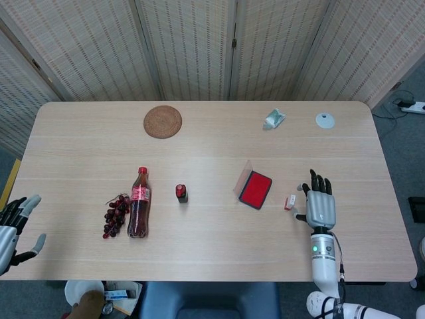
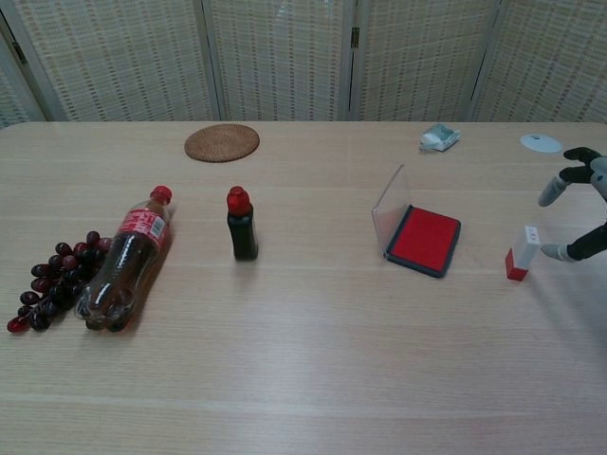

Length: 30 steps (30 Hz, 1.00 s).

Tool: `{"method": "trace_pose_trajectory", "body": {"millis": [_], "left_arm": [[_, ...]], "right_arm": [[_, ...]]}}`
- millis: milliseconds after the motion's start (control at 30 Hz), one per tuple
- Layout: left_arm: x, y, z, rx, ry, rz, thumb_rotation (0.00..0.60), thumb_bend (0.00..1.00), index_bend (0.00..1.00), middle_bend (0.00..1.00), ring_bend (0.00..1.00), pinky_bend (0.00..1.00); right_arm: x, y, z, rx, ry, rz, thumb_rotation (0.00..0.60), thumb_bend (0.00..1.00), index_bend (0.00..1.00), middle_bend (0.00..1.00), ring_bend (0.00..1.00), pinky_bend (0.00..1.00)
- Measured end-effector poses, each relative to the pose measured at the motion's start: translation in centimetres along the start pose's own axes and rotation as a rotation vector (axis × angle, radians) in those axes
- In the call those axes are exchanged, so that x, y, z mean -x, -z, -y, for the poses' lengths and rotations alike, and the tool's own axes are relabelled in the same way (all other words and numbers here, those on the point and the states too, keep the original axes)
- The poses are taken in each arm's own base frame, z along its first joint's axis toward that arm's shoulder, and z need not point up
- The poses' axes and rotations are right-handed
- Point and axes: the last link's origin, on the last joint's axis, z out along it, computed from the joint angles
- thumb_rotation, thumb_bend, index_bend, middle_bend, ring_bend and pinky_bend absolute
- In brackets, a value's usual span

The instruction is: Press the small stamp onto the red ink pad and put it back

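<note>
The small stamp (image 1: 290, 201) (image 2: 521, 253), white with a red base, stands upright on the table just right of the red ink pad (image 1: 255, 189) (image 2: 423, 239), whose clear lid is raised on its left side. My right hand (image 1: 319, 207) (image 2: 579, 210) hovers open right beside the stamp, fingers spread, the thumb close to the stamp but holding nothing. My left hand (image 1: 14, 226) is open at the table's left front edge, far from both; the chest view does not show it.
A cola bottle (image 1: 138, 212) lies beside grapes (image 1: 115, 215) at the left. A small dark ink bottle with a red cap (image 1: 180, 193) stands mid-table. A woven coaster (image 1: 163, 121), a crumpled wrapper (image 1: 273, 119) and a white disc (image 1: 325, 120) sit along the back.
</note>
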Motion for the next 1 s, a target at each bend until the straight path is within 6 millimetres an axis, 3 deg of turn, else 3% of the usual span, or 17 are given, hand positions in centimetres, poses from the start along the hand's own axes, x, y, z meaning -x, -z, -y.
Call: {"method": "trace_pose_trajectory", "body": {"millis": [733,1000], "left_arm": [[-0.6,0.3,0.3,0.007,0.027,-0.018,0.6,0.43,0.0,0.0,0.0,0.0],[-0.7,0.3,0.4,0.015,0.031,-0.028,0.6,0.43,0.0,0.0,0.0,0.0]], "right_arm": [[1.9,-1.3,0.3,0.021,0.017,0.038,0.6,0.2,0.38,0.0,0.0,0.0],[2.0,-1.5,0.5,0.017,0.006,0.039,0.6,0.19,0.45,0.0,0.0,0.0]]}}
